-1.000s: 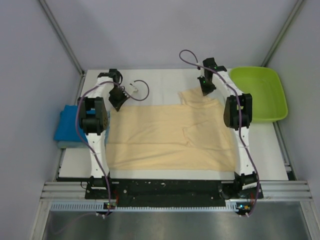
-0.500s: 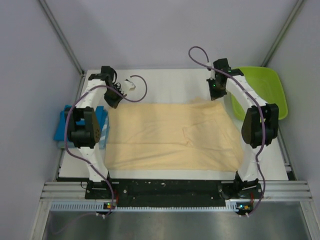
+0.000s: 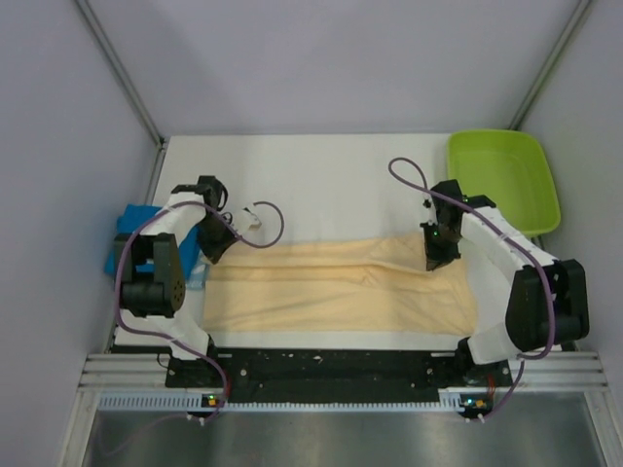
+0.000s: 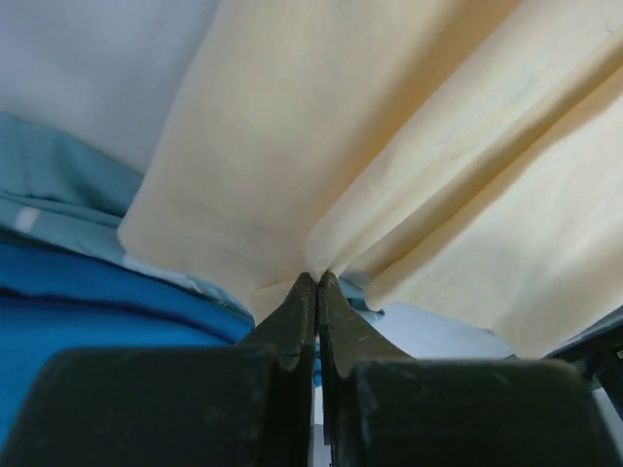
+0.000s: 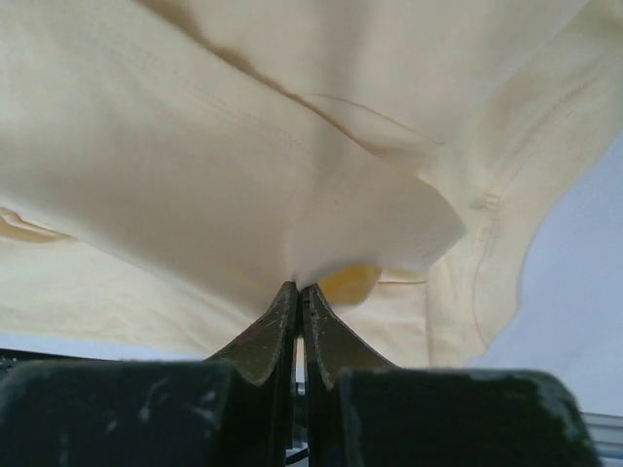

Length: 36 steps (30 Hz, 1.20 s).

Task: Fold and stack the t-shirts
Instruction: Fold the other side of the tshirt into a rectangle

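Two shirts: your left arm (image 3: 156,277) half hides the blue shirt (image 3: 134,218) at the bench's (image 3: 321,185) left edge; left gripper (image 4: 313,284) and right gripper (image 5: 297,288) each pinch the peach shirt (image 3: 331,297).

We see a peach-cream t-shirt (image 3: 341,292), plain and without pattern; in the wrist views its folds shade to a deeper yellow. The blue t-shirt (image 3: 125,243) at the tabletop's left edge is a bright solid blue, and the left wrist view shows a paler teal layer beside it. The tabletop (image 3: 331,180) is white. The tray (image 3: 501,146) at its far right corner is lime green. The left hand (image 3: 216,245) and right hand (image 3: 436,255) are black. The arms (image 3: 492,238) are white with black joints, and their cables (image 3: 280,222) are purple.
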{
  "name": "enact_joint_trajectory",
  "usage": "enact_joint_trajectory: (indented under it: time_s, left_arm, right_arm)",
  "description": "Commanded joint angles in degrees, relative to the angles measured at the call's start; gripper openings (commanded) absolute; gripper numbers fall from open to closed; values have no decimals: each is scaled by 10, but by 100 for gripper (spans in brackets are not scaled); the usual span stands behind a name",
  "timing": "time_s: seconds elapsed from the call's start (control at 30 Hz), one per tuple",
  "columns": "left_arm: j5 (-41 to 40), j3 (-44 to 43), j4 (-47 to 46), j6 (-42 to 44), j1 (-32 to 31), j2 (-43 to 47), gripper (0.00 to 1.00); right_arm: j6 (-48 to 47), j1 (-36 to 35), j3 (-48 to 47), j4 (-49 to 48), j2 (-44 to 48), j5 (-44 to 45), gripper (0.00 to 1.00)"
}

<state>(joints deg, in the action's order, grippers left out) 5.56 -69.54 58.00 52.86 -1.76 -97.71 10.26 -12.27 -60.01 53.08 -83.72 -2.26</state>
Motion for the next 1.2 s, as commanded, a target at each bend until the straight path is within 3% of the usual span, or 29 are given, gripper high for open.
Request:
enact_joint_trajectory:
  time_s: [0.0,0.23,0.47,0.5,0.53,0.57,0.6,0.67,0.73,0.87,0.93,0.97,1.03,1.07,1.13,1.17]
  left_arm:
    - [-41,21,-28,18,4,1,0]
    - [-22,-6,-23,19,4,6,0]
    - [-25,33,-11,40,4,11,0]
    - [-23,41,-6,44,3,9,4]
    - [-22,46,0,44,3,5,18]
    - [-20,48,11,46,4,4,30]
    - [-12,45,32,52,4,5,38]
    - [10,27,74,68,6,21,44]
    - [35,-8,119,88,11,38,46]
    - [111,-104,227,113,11,32,51]
    - [158,-137,229,93,6,18,46]
    - [165,-143,209,75,-1,10,38]
    - [162,-133,148,19,-15,-4,9]
    - [155,-123,117,-3,-22,-13,3]
    - [135,-106,66,-42,-25,-34,0]
    - [123,-98,54,-50,-25,-46,0]
  right_arm:
    - [36,-5,20,-10,-2,-21,0]
    - [48,-5,6,23,1,20,0]
    - [43,-5,-4,57,-20,38,0]
    - [41,-5,-5,60,-29,32,0]
    - [40,-5,-7,62,-40,27,0]
    - [38,-5,-7,66,-49,26,9]
    - [34,-4,-9,72,-57,30,29]
    - [39,-3,-12,80,-54,46,43]
    - [38,-3,-23,90,-43,76,50]
    - [25,-13,-82,92,-22,72,52]
    - [15,-36,-108,65,-14,38,52]
    - [6,-51,-120,45,-14,25,52]
    - [-5,-82,-148,0,-27,24,50]
    - [-5,-91,-157,-23,-42,9,49]
    - [2,-92,-176,-56,-80,0,39]
    - [-2,-92,-188,-65,-100,-2,39]
